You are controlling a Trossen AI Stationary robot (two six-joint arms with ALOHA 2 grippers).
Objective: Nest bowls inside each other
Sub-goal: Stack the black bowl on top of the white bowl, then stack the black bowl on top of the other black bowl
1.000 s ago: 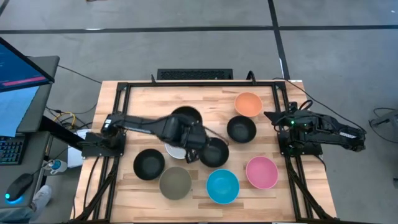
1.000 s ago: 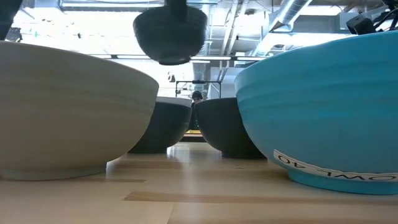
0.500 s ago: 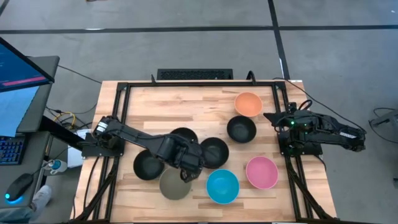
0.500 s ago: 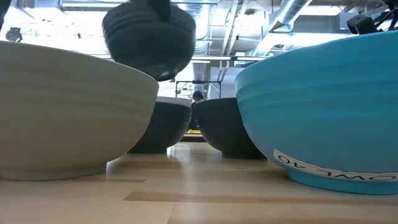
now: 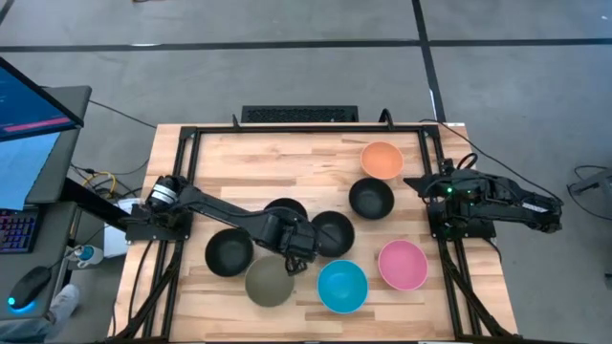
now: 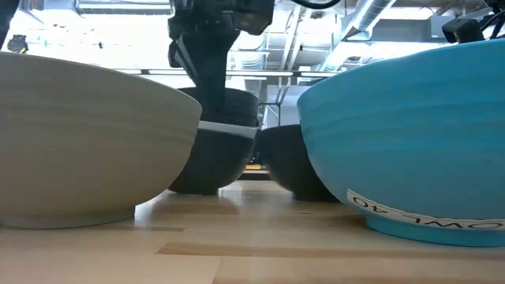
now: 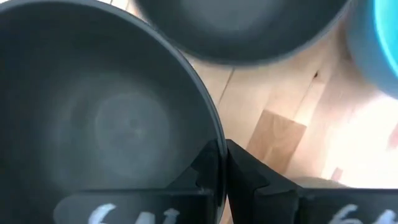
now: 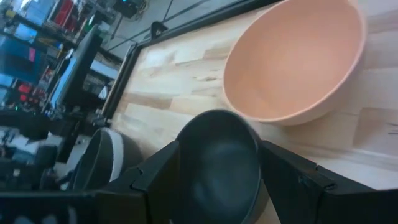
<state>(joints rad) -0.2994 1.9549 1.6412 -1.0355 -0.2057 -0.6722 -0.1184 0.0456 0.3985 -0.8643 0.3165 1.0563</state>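
Note:
My left gripper (image 5: 296, 237) (image 7: 224, 162) is shut on a black bowl (image 5: 284, 211) at the table's middle. In the low view that bowl (image 6: 230, 106) sits down in another bowl, of which only a thin pale rim band (image 6: 225, 127) shows. A second black bowl (image 5: 333, 232) stands right beside it. More bowls stand around: black (image 5: 229, 251), grey-olive (image 5: 269, 284), blue (image 5: 341, 286), pink (image 5: 402, 265), black (image 5: 371, 198) and orange (image 5: 382, 159). My right gripper (image 5: 413, 179) (image 8: 219, 149) waits open at the table's right edge, apart from the bowls. My left gripper pinches the black bowl's rim (image 7: 214, 134) on its near right side, one finger (image 7: 208, 165) inside the bowl and one finger (image 7: 245, 171) outside. The fingers come from above, pointing down. The bowl is upright and rests in the bowl beneath it.
A black metal frame (image 5: 186, 153) runs around the wooden table top. The far left part of the table (image 5: 249, 153) holds no bowls. A monitor (image 5: 29, 134) stands off the table's left side.
My left gripper, shut on the black bowl all the while, has moved from the far middle toward the near edge and then down. The bowl hung high and clear of the table a second ago; now it sits low in the white bowl, which it covers from above.

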